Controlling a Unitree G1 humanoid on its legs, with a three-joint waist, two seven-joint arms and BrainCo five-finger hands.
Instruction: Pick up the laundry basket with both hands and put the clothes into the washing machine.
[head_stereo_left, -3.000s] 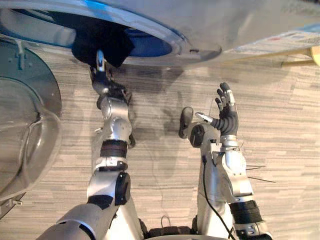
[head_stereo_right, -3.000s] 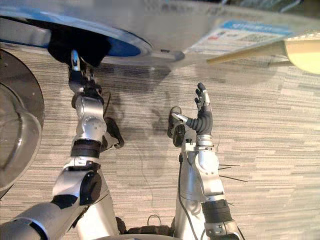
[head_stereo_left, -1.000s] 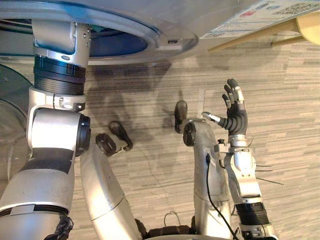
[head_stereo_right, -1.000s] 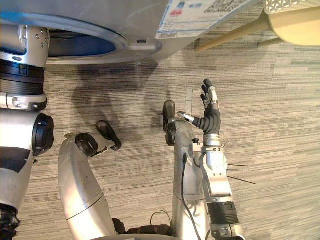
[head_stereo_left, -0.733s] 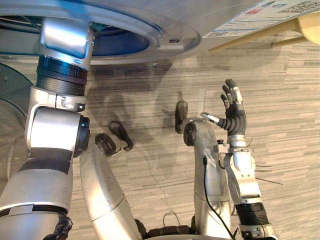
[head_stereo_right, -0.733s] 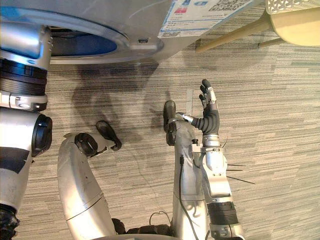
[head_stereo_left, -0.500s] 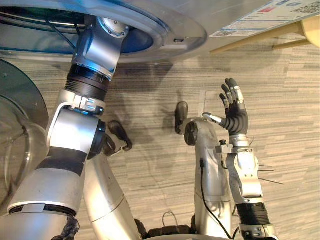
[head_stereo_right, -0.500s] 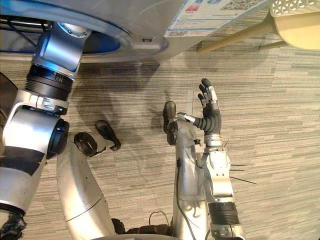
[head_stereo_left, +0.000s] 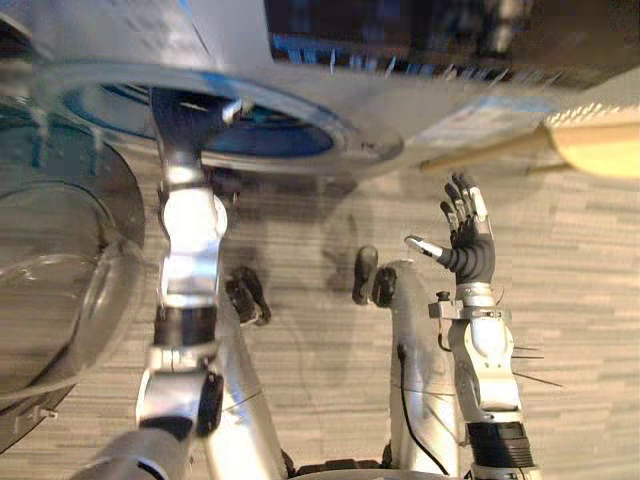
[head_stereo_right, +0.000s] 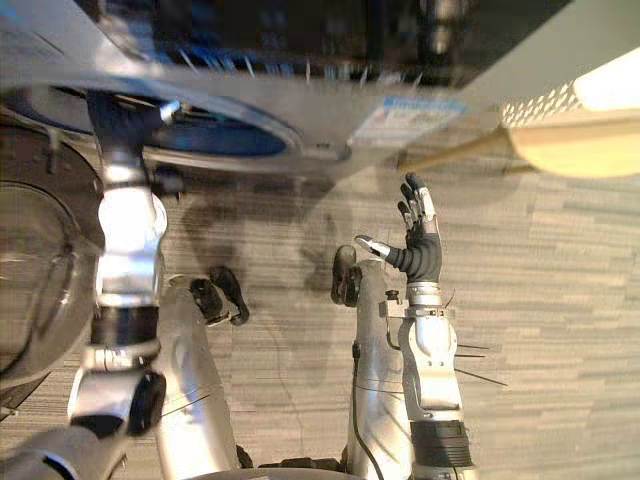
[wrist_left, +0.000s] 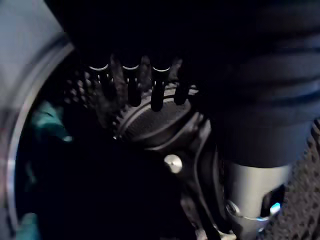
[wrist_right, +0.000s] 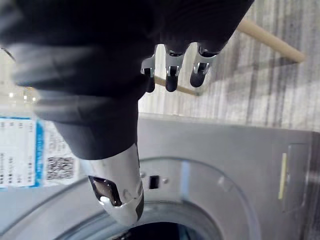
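Observation:
The washing machine (head_stereo_left: 420, 110) stands ahead with its round opening (head_stereo_left: 260, 135) uncovered. My left arm reaches up to it, and my left hand (head_stereo_left: 186, 108) is at the mouth of the drum. In the left wrist view its fingers (wrist_left: 129, 85) point straight into the dark drum, holding nothing. Teal cloth (wrist_left: 47, 125) lies inside, beside the drum's back hub (wrist_left: 155, 125). My right hand (head_stereo_right: 420, 245) is raised over the floor to the right of the opening, open and empty, with its thumb (wrist_right: 117, 195) apart from the fingers (wrist_right: 172, 70).
The machine's glass door (head_stereo_left: 60, 270) hangs open at the left, close to my left arm. A cream perforated object (head_stereo_right: 570, 130) on tan wooden legs (head_stereo_right: 450, 150) stands at the upper right. Striped grey carpet (head_stereo_left: 580, 260) covers the floor.
The camera has tilted up, showing more of the machine's front. My left arm, close to the camera and deep in the drum before, is now drawn back with the hand at the opening. The right hand has moved up.

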